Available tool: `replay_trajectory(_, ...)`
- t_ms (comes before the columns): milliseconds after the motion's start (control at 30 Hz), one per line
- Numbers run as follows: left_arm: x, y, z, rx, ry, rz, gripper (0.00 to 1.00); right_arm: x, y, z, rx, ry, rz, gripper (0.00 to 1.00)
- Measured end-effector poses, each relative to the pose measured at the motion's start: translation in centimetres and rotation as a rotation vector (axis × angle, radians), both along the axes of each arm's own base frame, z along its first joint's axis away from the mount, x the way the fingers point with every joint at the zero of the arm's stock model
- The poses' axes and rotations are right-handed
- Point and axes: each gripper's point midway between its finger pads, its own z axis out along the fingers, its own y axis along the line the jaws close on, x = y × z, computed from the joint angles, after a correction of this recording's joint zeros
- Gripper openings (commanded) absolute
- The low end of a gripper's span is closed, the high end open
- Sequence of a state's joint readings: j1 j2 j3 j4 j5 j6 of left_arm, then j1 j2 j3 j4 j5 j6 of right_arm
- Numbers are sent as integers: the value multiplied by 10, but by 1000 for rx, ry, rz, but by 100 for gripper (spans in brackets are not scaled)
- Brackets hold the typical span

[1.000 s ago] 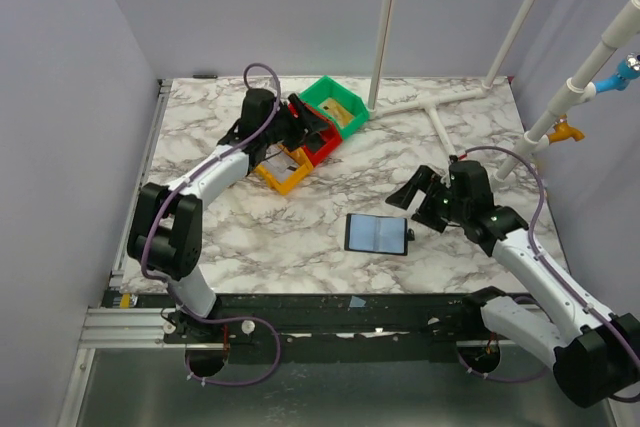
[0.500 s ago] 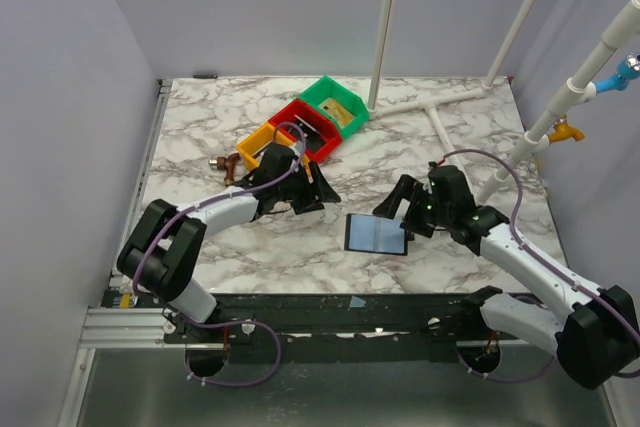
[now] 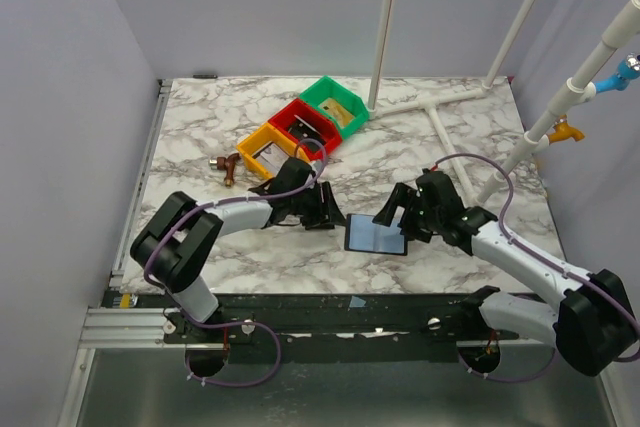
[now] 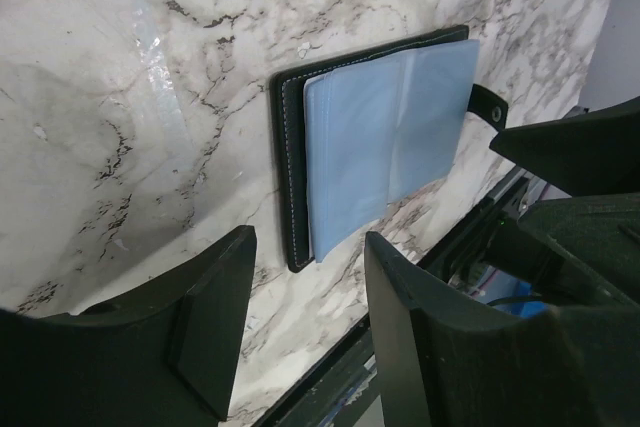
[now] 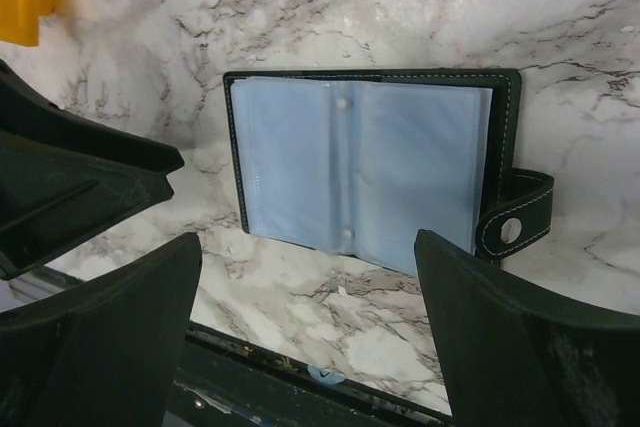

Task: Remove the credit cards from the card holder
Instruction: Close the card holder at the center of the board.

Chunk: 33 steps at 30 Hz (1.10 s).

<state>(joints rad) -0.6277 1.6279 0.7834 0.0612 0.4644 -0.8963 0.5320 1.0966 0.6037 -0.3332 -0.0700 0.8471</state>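
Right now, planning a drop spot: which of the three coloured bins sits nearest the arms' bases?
The yellow bin, at the left end of the diagonal row; the red bin sits farther back, and the green bin farthest.

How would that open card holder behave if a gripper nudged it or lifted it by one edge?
Probably floppy: the card holder lies open flat, its thin bluish sleeves lying loose on top, so a lifted edge would likely fold at the spine. It looks thin and light; on the glossy marble table a push would probably slide it.
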Motion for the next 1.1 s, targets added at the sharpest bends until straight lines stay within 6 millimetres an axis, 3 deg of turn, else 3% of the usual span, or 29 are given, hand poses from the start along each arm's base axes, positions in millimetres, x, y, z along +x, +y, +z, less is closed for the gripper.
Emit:
replay_trajectory(300,-14,-4,-24,46,36,-50,44,0,-8,-12,-49,11,-23,80)
replay_trajectory(433,-16,-7,-24,47,31,-65,43,1,-15,-17,-86,11,-51,80)
replay_trajectory(733,-19,-12,-25,50,32,-80,43,1,-26,-25,-138,17,-84,64)
replay_trajectory(867,-18,-14,-25,49,31,-84,43,-1,-30,-33,-162,34,-88,64)
replay_trajectory(933,-18,-15,-25,48,30,-86,43,-2,-31,-36,-173,40,-91,54)
replay_trajectory(1033,-19,-16,-25,48,30,-88,43,-1,-33,-38,-184,42,-96,54)
replay_trajectory(1100,-19,-17,-25,47,30,-91,43,-2,-34,-40,-192,46,-100,43)
